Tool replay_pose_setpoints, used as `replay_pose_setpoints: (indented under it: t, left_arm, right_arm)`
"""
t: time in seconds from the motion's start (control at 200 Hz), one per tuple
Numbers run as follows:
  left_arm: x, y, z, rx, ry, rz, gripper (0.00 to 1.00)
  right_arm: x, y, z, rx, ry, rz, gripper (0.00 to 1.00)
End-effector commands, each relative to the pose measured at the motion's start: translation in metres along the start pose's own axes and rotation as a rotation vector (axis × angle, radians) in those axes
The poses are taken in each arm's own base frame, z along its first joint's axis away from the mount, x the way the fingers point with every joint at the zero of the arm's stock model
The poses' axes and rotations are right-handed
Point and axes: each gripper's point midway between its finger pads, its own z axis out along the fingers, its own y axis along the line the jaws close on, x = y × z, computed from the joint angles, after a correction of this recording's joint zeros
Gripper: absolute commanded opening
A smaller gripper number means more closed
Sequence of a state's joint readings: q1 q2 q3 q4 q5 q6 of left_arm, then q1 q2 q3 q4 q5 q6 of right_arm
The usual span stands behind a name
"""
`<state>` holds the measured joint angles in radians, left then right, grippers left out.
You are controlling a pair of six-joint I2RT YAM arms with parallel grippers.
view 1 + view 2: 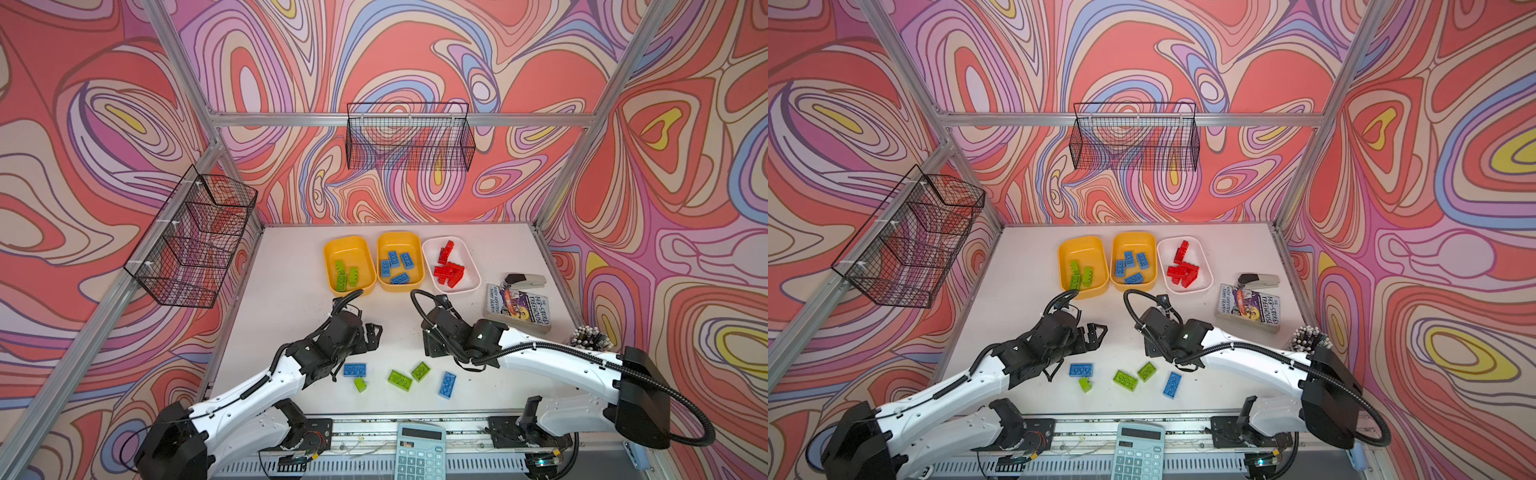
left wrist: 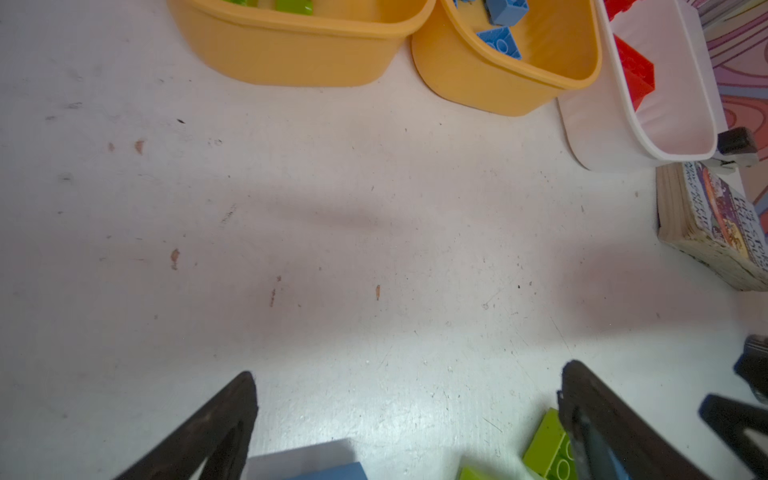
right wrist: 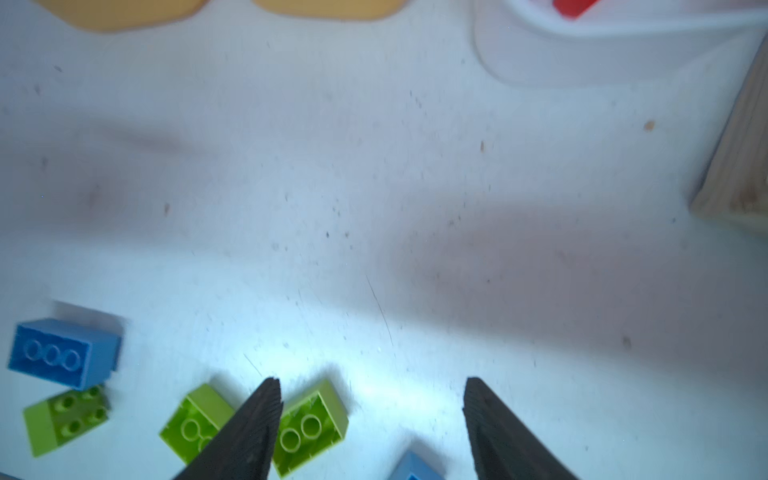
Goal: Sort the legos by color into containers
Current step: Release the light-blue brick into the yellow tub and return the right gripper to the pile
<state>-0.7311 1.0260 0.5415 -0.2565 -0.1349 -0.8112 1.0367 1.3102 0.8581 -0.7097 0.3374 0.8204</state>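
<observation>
legos (image 1: 400, 380) mostly sorted into 3 tubs (image 1: 347, 251) at 12 o'clock, w/ 5 loose (3 grn, 2 blue) at 6 o'clock. left gripper (image 2: 409, 374) wide, right gripper (image 3: 372, 388) apart, both empty.

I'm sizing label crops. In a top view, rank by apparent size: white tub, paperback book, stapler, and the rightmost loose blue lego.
1. white tub and paperback book: too alike to rank.
2. stapler
3. rightmost loose blue lego
</observation>
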Motion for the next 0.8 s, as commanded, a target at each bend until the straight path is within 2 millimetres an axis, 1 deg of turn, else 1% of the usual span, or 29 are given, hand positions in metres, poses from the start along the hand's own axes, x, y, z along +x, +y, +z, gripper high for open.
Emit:
replay_pose_setpoints:
  t: [0.0,0.06,0.14,0.28,0.386,0.396,0.406,0.466,0.621,0.791]
  left_arm:
    - [-0.01,-0.03,0.002,0.113,0.003,-0.004,1.0]
    - [-0.008,-0.032,0.003,0.126,0.012,-0.009,0.99]
    - [-0.007,-0.032,0.001,0.14,0.01,-0.02,0.99]
    - [-0.005,-0.026,-0.005,0.142,-0.003,-0.032,0.99]
    - [-0.008,-0.022,-0.013,0.136,-0.024,-0.034,1.0]
    - [0.0,-0.014,-0.01,0.116,-0.01,-0.031,1.0]
    - [0.002,-0.011,-0.009,0.109,-0.007,-0.029,1.0]
    - [0.003,-0.005,-0.012,0.096,-0.017,-0.03,1.0]
    - [0.001,0.003,-0.021,0.084,-0.052,-0.033,1.0]
    - [-0.002,0.006,-0.023,0.076,-0.075,-0.036,1.0]
  right_arm:
    - [0.027,-0.017,-0.007,0.089,-0.013,0.151,0.74]
    - [0.043,-0.011,-0.007,0.076,-0.005,0.154,0.74]
    - [0.061,-0.008,-0.006,0.091,0.009,0.147,0.74]
    - [0.08,-0.006,-0.008,0.13,0.012,0.136,0.74]
    - [0.087,-0.01,-0.005,0.134,0.014,0.164,0.74]
    - [0.088,-0.011,-0.005,0.132,0.013,0.168,0.74]
    - [0.088,-0.011,-0.005,0.129,0.013,0.172,0.74]
    - [0.091,-0.013,-0.003,0.111,0.012,0.197,0.75]
    - [0.094,-0.021,-0.004,0.088,0.009,0.233,0.76]
    - [0.098,-0.018,-0.001,0.06,0.021,0.245,0.76]
